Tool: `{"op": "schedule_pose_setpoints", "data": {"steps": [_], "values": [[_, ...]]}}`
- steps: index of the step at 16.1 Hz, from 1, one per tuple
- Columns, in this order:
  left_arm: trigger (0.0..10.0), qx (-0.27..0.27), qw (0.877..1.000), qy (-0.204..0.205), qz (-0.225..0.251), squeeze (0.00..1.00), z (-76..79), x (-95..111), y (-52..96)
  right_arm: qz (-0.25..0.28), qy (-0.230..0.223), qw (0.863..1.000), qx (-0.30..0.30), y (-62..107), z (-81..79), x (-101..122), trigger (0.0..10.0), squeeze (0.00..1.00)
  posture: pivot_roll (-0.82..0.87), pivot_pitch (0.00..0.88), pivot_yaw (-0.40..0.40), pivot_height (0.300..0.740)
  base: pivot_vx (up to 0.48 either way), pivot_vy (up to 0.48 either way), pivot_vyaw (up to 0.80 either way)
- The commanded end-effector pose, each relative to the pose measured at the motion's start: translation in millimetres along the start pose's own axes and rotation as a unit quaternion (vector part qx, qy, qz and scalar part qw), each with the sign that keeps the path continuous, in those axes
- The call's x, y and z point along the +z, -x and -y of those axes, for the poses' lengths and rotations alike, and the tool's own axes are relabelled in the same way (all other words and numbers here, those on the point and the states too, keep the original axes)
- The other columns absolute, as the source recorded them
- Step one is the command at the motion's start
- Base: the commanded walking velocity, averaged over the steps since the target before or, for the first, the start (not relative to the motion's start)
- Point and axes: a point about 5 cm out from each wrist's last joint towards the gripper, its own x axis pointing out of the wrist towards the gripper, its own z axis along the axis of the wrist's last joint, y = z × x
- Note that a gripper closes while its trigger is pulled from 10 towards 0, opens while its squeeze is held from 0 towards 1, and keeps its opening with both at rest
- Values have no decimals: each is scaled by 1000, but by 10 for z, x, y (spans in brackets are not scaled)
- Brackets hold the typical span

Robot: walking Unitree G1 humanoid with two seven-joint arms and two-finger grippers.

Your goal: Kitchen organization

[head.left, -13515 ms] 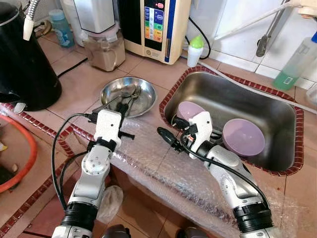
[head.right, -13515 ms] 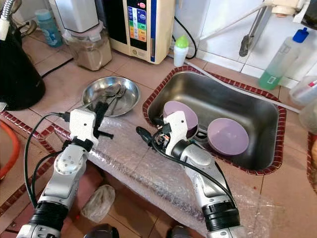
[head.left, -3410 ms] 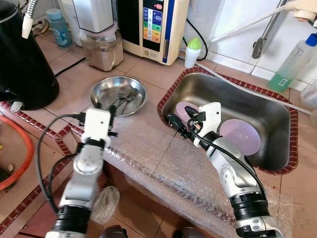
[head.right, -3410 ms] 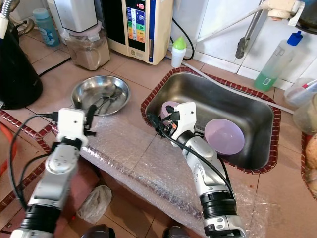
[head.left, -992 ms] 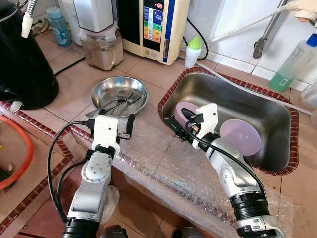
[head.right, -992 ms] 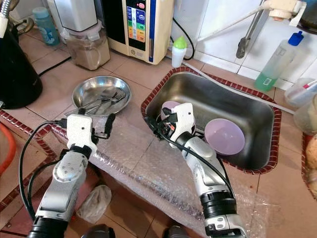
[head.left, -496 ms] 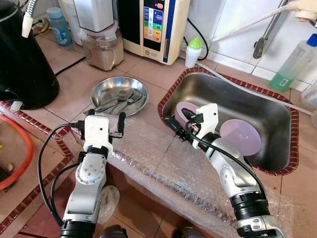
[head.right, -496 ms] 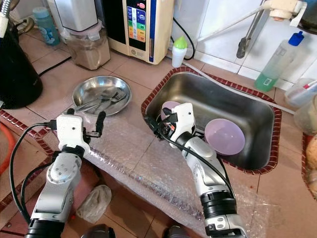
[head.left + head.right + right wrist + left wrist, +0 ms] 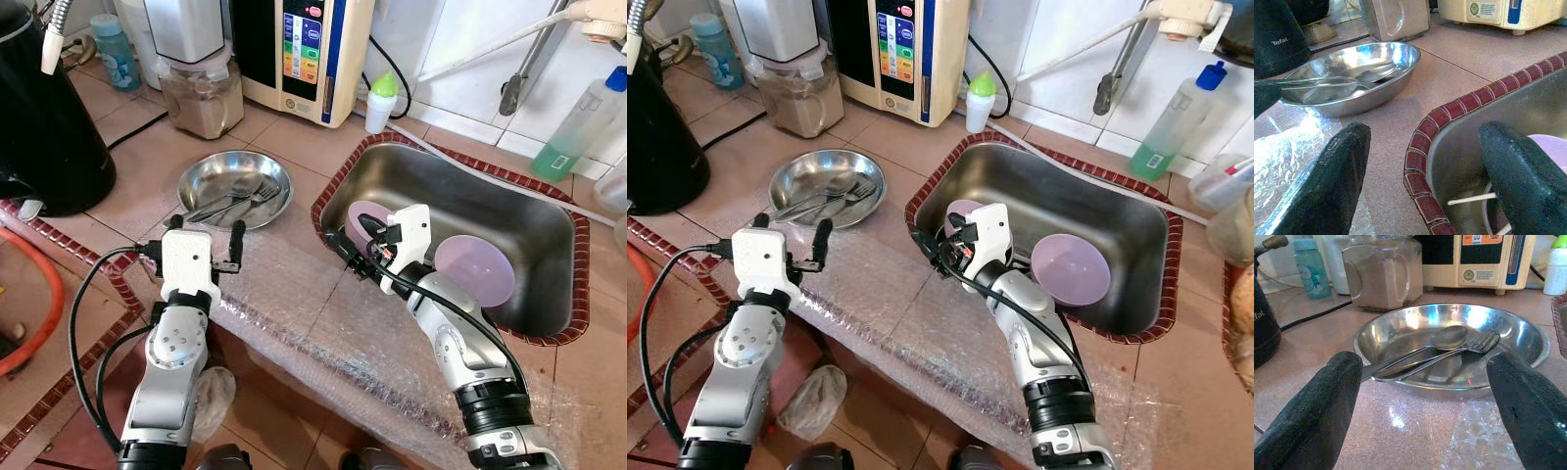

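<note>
left gripper [image 9: 207,243] gaping wide, empty, facing round steel dish [image 9: 234,187] at 12 | right gripper [image 9: 345,254] spread, empty, hovering at steel sink [image 9: 549,255] rim | two lilac bowls [image 9: 474,271] remaining inside, early stage

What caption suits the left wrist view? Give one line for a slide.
Open left hand faces a steel dish holding a spoon and fork on the tiled counter.

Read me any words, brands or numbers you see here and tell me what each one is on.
"Tefal": on the black kettle.
Coloured button labels on the water machine front panel: too small to read.
Round seal and stickers at the water machine's base, seen in the left wrist view: blurred, unreadable.
Print on the small blue bottle: not legible.
Green dish soap bottle: no readable label.
</note>
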Motion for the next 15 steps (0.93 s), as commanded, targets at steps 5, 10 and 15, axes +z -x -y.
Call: {"op": "schedule_pose_setpoints", "data": {"steps": [5,10,15], "values": [[10000,15,1000,-12,-24,0,-132,-114,-77,1,3,1000,3,10,-12,23,10000,0,21,49,-52,740,0,0,0],[10000,24,999,-21,-18,0,-233,-96,-204,2,3,1000,-1,28,-6,20,10000,0,13,50,-47,740,0,0,0],[10000,-20,1000,-4,2,0,-80,-49,-250,3,3,1000,-3,23,-2,27,10000,0,13,48,-45,740,0,0,0]]}}
